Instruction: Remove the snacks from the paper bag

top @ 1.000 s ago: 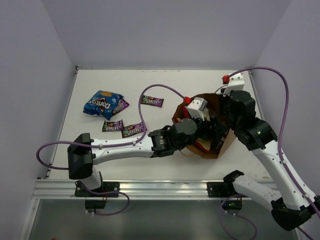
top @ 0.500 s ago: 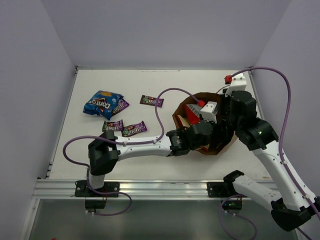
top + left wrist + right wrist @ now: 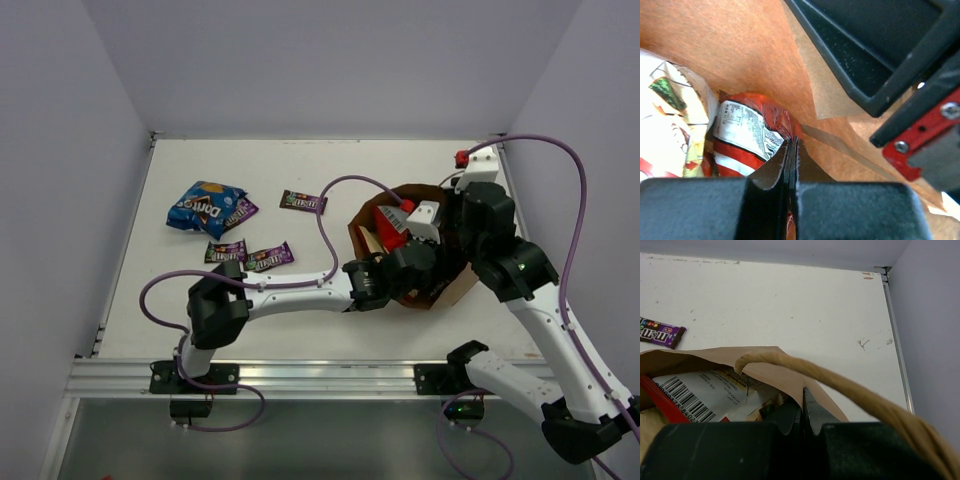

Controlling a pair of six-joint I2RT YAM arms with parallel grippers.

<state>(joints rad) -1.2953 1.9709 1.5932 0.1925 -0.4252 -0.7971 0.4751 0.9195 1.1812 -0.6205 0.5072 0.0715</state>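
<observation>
Right now my work sits on a matt white table top [image 3: 330, 165], faintly scuffed. Plain pale lilac walls [image 3: 330, 70] box it in at 9, 12 and 3 o'clock. A ribbed aluminium rail [image 3: 300, 375] runs along the 6 o'clock edge, where my bases are bolted.

The tall brown kraft paper bag [image 3: 458, 288] sits at about 4 o'clock on the table, its mouth gaping toward the overhead camera. I cannot tell whether it stands or leans.

My left arm stretches from 7 o'clock across to the bag, and my left gripper [image 3: 791, 142] is deep inside against the brown paper. Its fingers are drawn together to a hairline, with the crinkled corner of a red-orange foil chip packet [image 3: 732, 155] nipped at their tips.

My right gripper [image 3: 803, 392] is at the bag's 2 o'clock rim, fingers pressed flat together on the paper wall. The bag's twisted paper handle [image 3: 855, 392] loops across just in front of them. Just inside that rim lies a white chip packet with a black barcode [image 3: 705, 390].

Outside the bag, a crinkly blue Doritos bag [image 3: 205, 208] lies at 9 o'clock. Four small purple candy bars [image 3: 268, 258] lie around it: one touching its 3 o'clock side, two near its 5 o'clock, and one well apart toward 3 o'clock.
</observation>
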